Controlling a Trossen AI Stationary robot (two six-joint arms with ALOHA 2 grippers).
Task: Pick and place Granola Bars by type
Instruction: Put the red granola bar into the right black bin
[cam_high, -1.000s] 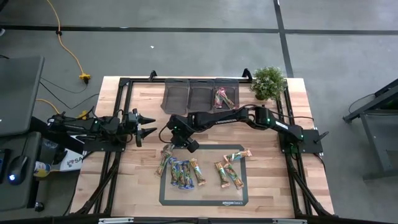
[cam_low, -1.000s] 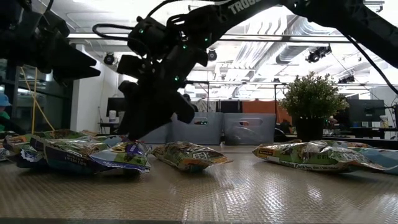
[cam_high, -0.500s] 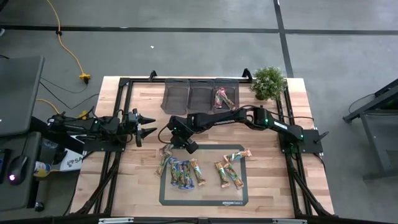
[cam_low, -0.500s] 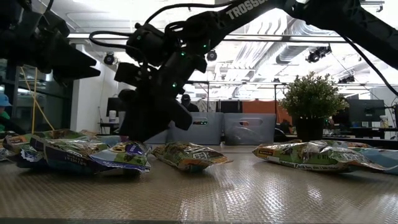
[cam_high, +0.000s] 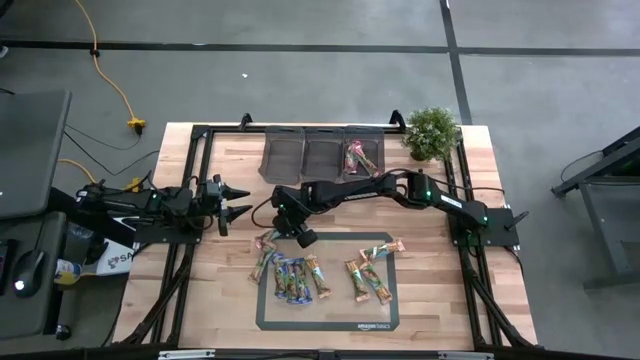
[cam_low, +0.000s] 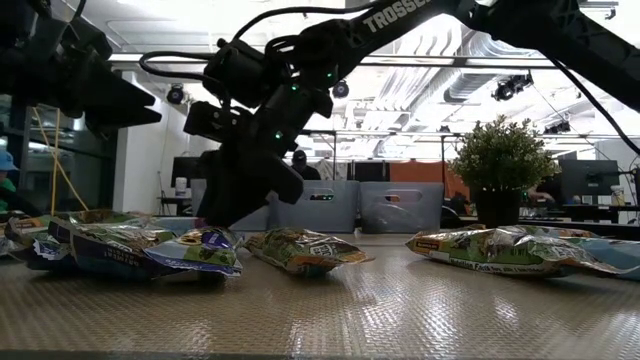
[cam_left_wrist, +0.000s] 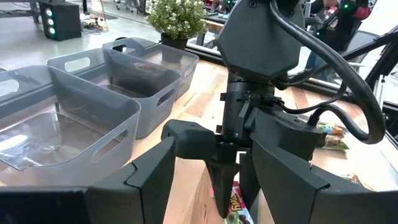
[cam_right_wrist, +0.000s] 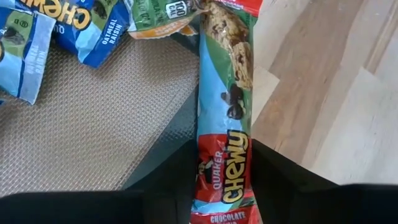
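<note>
High view: right end effector reaches across to the mat's far-left corner, over the left cluster of Granola Bars; second cluster lies at the mat's right. Three bins sit at the tabletop's far edge, only the right one holding a pink bar. Left end effector waits near the tabletop's left edge, fingers spread, nothing held.
Low view: right end effector is down at the left bars; contact unclear here.
Left wrist view: right end effector points straight down onto a red-wrapped bar; bins beside it.
Right wrist view: fingers spread either side of the red/green chocolate chip bar, which straddles the mat edge; seemingly lined up to pinch, not yet closed. Blue bars just beside.
</note>
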